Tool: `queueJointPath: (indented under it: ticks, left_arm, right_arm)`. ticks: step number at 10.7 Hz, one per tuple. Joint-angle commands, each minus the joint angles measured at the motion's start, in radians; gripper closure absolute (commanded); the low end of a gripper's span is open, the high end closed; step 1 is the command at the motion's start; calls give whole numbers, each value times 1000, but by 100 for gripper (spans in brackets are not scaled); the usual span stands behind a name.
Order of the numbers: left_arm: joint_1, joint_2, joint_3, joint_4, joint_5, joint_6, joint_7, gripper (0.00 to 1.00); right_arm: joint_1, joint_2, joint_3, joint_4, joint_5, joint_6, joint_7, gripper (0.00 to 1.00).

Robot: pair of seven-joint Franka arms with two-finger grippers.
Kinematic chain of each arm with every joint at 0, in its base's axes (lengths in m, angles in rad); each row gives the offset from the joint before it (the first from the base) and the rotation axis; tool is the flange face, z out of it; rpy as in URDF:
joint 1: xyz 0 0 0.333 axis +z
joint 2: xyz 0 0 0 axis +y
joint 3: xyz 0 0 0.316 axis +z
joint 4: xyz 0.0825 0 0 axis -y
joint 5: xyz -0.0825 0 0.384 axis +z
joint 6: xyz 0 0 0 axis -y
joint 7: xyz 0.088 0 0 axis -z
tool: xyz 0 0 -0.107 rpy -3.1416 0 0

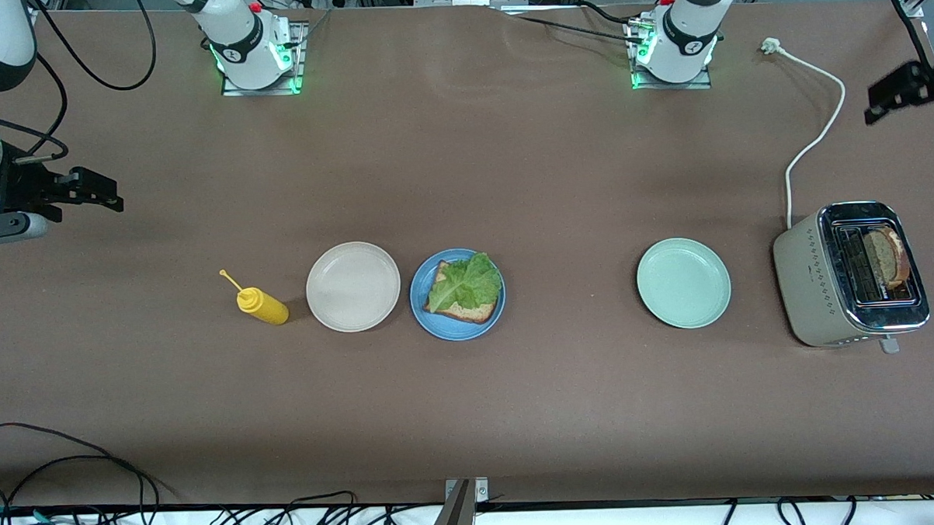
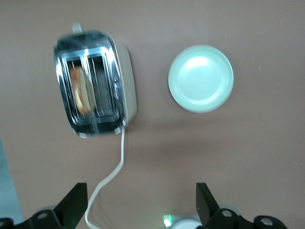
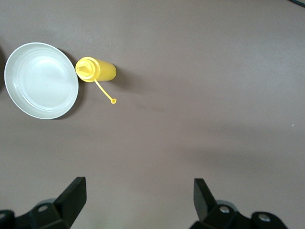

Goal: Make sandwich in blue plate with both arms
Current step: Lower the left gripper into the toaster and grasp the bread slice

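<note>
1. the blue plate (image 1: 457, 295) sat on the brown worktop (image 1: 472, 418), about midway between the two arms' ends.
2. on it lay one slice of brown bread (image 1: 468, 297) with a ruffled green lettuce leaf (image 1: 465, 283) spread on top; no second slice covered the leaf.
3. just beside the blue plate, toward the right arm's end, stood a beige-white plate (image 1: 353, 286), and next to that a yellow squeeze bottle (image 1: 262, 305) stood upright with its thin nozzle pointing away from the plates.
4. toward the left arm's end, well apart from the blue plate, was a pale mint-green plate (image 1: 684, 282).
5. past that plate stood a chrome-topped toaster (image 1: 852, 274) with a slice of toast (image 1: 886, 257) upright in one slot; its white cord (image 1: 812, 138) ran farther from the front camera to a loose plug.
6. the right gripper (image 1: 95, 190) hung over bare worktop at its own end, fingers (image 3: 72, 196) spread wide and empty.
7. the left gripper (image 1: 908, 92) hung over the worktop near the cord, fingers (image 2: 74, 204) likewise wide apart, holding nothing.
</note>
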Motion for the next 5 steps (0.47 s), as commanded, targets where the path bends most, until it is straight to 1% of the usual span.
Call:
queueJointPath:
  ticks: [1, 3, 4, 5]
  left_arm:
    - [98, 128, -2, 17, -8, 188, 128, 0]
    - [160, 220, -2, 16, -13, 348, 206, 0]
    - [204, 266, -3, 16, -14, 405, 246, 0]
    - [217, 298, -5, 16, -16, 431, 259, 0]
  right_arm:
    - [13, -1, -9, -17, -6, 10, -7, 0]
    - [28, 20, -9, -7, -5, 13, 4, 0]
    - [31, 28, -9, 16, -5, 12, 9, 0]
    - [31, 43, -9, 47, -2, 10, 7, 0]
